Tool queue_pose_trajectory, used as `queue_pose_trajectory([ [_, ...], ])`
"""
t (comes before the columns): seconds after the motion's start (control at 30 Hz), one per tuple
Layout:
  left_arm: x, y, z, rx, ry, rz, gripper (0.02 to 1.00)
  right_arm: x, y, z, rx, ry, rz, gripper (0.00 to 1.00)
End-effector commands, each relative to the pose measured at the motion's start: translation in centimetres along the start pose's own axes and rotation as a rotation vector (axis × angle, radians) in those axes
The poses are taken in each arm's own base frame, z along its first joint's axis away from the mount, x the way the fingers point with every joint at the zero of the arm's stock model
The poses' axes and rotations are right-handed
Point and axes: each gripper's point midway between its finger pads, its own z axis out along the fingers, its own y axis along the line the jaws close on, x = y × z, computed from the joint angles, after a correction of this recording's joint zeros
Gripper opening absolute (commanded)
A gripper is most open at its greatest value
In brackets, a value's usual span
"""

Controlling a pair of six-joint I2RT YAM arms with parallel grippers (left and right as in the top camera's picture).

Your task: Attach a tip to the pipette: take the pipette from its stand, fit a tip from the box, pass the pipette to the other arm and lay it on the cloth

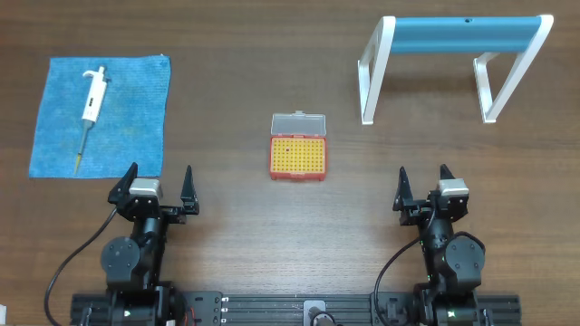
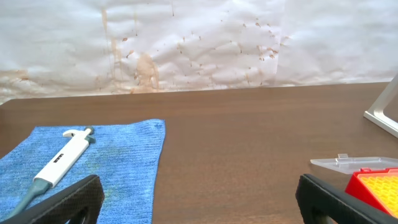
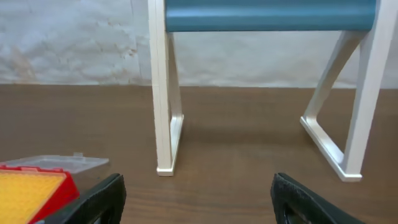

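Note:
A white pipette (image 1: 91, 101) with a yellowish tip lies on the blue cloth (image 1: 136, 118) at the far left; the left wrist view has the pipette (image 2: 62, 163) on the cloth (image 2: 134, 162) too. The red tip box (image 1: 297, 158) with yellow tips and its clear lid open sits mid-table, also seen as the box (image 2: 376, 186) and the box (image 3: 31, 190). The white stand with a blue bar (image 1: 458, 36) is at the back right, with nothing on it. My left gripper (image 1: 155, 185) is open near the cloth's front corner. My right gripper (image 1: 422, 186) is open, in front of the stand (image 3: 261, 15).
Brown wooden table (image 1: 272, 244) with free room between box, cloth and stand. A white papered wall (image 2: 199, 43) stands behind the table's far edge. Both arms' bases sit at the front edge.

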Motion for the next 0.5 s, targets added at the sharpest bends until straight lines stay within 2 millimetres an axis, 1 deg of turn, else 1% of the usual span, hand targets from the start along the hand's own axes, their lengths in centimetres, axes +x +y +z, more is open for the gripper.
queue_pose_trajectory([
  [0.03, 0.1, 0.34, -0.03, -0.018, 0.001, -0.016, 0.998, 0.01, -0.14, -0.05, 0.009, -0.004, -0.051, 0.768],
  [0.5, 0.1, 0.34, -0.03, -0.018, 0.001, -0.016, 0.998, 0.01, -0.14, -0.05, 0.009, -0.004, -0.051, 0.768],
])
